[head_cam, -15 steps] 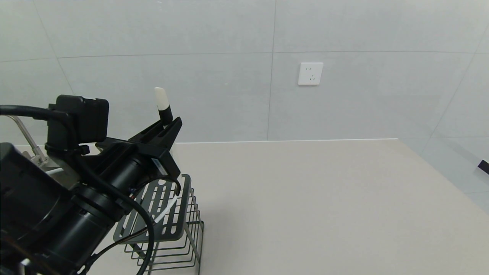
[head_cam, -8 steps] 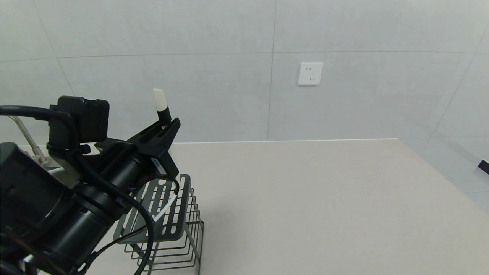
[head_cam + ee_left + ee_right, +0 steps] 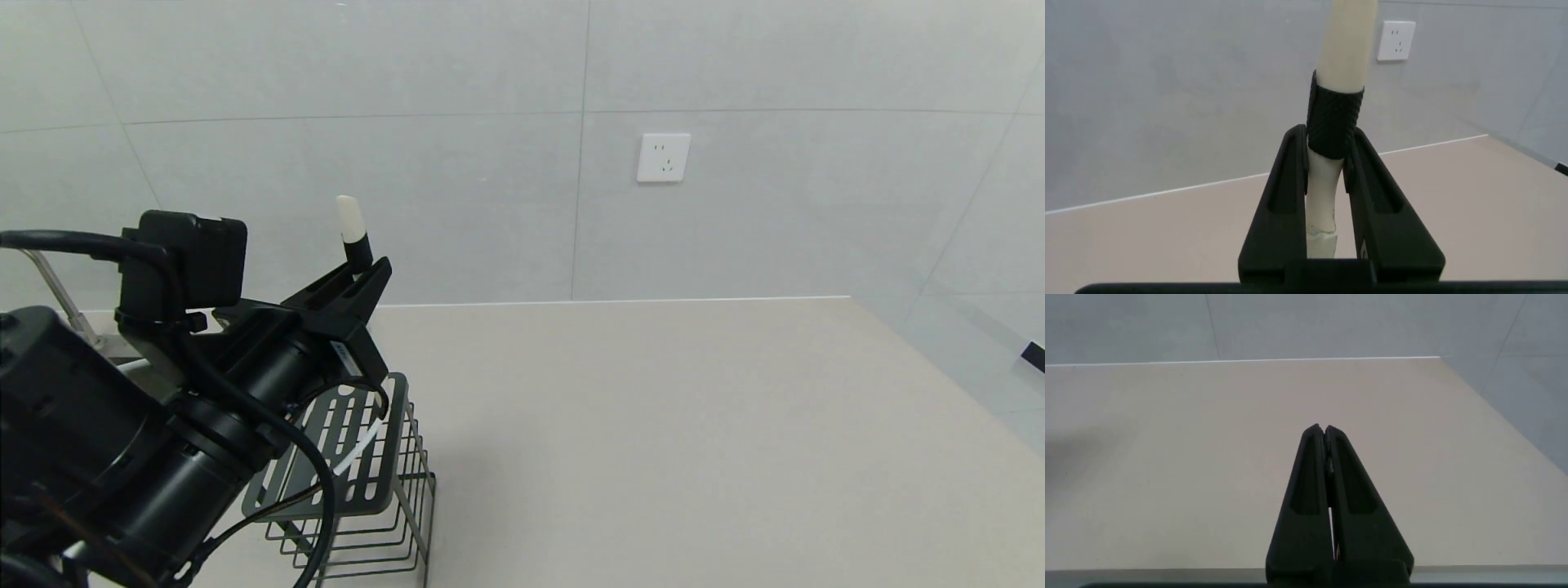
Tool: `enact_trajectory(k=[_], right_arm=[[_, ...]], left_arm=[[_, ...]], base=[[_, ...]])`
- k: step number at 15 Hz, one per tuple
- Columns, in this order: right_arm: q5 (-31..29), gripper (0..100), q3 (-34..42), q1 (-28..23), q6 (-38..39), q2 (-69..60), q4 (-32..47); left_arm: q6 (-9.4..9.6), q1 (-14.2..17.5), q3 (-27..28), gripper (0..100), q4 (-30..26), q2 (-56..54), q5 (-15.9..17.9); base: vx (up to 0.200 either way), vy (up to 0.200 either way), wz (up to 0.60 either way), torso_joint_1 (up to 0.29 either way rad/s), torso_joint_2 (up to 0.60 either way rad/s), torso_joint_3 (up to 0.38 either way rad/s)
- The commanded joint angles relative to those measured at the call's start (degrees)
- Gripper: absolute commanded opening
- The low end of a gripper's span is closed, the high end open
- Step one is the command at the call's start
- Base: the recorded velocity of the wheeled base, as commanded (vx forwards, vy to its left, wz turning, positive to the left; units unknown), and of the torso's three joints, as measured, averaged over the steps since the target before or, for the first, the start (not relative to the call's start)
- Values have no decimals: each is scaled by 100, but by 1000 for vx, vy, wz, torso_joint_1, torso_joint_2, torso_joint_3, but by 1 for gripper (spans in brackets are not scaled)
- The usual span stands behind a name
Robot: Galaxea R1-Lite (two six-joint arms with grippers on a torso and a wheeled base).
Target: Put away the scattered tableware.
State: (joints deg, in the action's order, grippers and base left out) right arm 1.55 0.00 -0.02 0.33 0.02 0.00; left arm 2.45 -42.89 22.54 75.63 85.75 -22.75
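Head view: the left gripper [image 3: 371, 269] hangs just above a dark wire rack with a slotted grey shelf [image 3: 359, 457], its jaws clamped on a cream-handled utensil with a black textured band [image 3: 349, 219], handle end upright. To the rack's right, the beige countertop [image 3: 653, 425] runs wide to the tiled wall behind and a far right edge. The arm covers the rack's left part. The utensil's working end is hidden. The right gripper [image 3: 1324, 433] is closed, holding nothing.
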Motion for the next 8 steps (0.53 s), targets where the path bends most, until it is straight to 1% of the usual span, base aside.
enact_trajectory(k=[1,8], right_arm=[[3,0,0,-6,2,-2,0],[3,0,0,2,2,-2,0]], left_arm=[[1,0,-4,0,4,38,-2],[10,26,22,0,4,179,25]], base=[[0,0,0,0,0,0],[0,0,0,0,0,0]])
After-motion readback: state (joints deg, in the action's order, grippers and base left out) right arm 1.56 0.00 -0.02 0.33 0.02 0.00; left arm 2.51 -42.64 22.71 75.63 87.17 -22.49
